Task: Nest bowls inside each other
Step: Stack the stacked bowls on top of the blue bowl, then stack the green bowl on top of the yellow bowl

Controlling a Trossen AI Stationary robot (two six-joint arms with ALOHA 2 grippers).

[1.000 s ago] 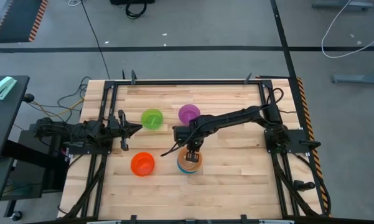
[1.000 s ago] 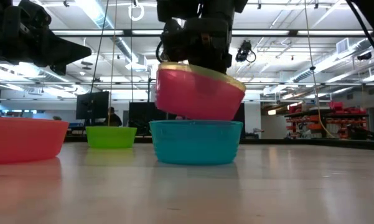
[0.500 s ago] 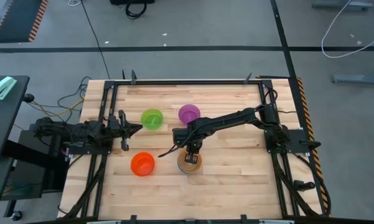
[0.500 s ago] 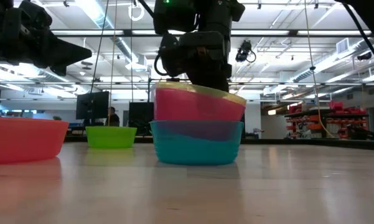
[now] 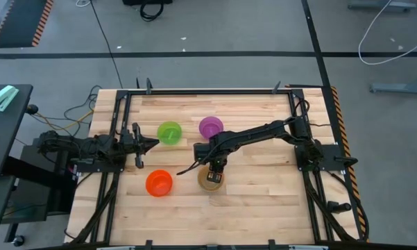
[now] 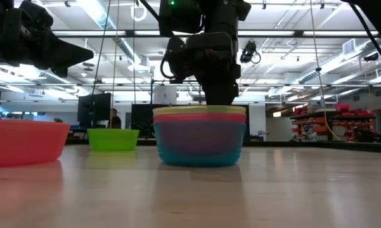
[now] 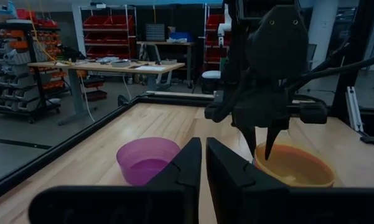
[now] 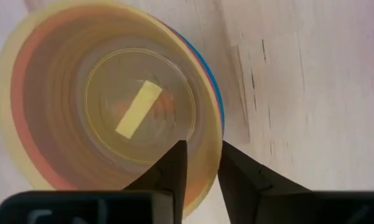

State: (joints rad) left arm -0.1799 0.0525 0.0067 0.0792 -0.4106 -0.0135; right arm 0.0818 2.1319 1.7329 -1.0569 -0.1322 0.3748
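On the wooden worktop point(image 5: 250, 201) three bowls sit nested as one stack: the yellow bowl point(image 8: 68, 106) lies innermost, its rim topmost, the pink-red bowl point(image 6: 200, 117) shows as a thin band just under that rim, and the blue bowl point(image 6: 200, 149) holds both and rests flat on the wood. In the low view the three rims lie level and close together. A pale rectangular strip point(image 8: 139, 109) lies on the floor of the yellow bowl.

The right hand point(image 8: 200, 163) is over this stack, reaching in from the right side of the worktop. Its two fingers straddle the rim of the stack, one inside the yellow bowl and one outside, with only a narrow gap between them; whether they press the rim or merely flank it cannot be told.

The left hand point(image 7: 203, 163) waits at the left edge of the worktop, well apart from every bowl, its fingers nearly closed with a slim slit between them and nothing in them.

The green bowl point(image 5: 169, 132) and the purple bowl point(image 5: 210, 127) stand side by side, apart, toward the far middle of the worktop. The orange bowl point(image 5: 158, 182) stands alone near the front, to the left of the stack
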